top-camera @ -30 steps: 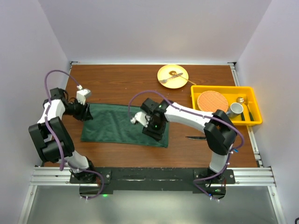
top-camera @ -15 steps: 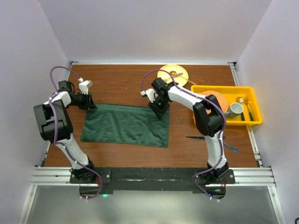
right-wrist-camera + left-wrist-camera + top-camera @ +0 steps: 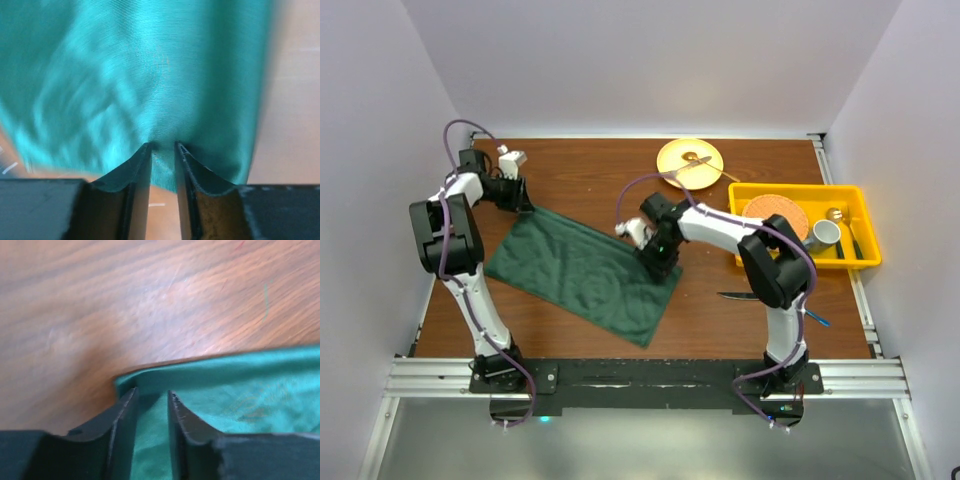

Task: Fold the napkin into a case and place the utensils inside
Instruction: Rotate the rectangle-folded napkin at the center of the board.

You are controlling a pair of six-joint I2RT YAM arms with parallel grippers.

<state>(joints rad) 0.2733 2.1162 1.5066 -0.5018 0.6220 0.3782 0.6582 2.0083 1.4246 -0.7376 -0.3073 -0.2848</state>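
The napkin lies flat on the desk, left of centre, as one long green sheet. It now sits askew. A second ago it lay square to the near edge; now its far-left corner points toward the back left of the desk, and its near corner hangs down toward the arm bases.

The left hand presses on that far-left corner. In its wrist view the fingers are parted, with the cloth's corner lying between them, so it is not pinching the napkin. The right hand presses on the cloth near its far-right corner. Its fingers are likewise parted and nip no cloth.

Over the last second both hands went from the sheet's short ends to its far corners. The left then dragged its corner back, while the right came back toward the middle. I judge this to be dragging and turning the cloth to set up a fold. No pouch has been formed yet, so the task is at an early stage.

The knife lies on the desk just right of the napkin. The blue fork peeks out beside the right arm's base. Neither is in the cloth.
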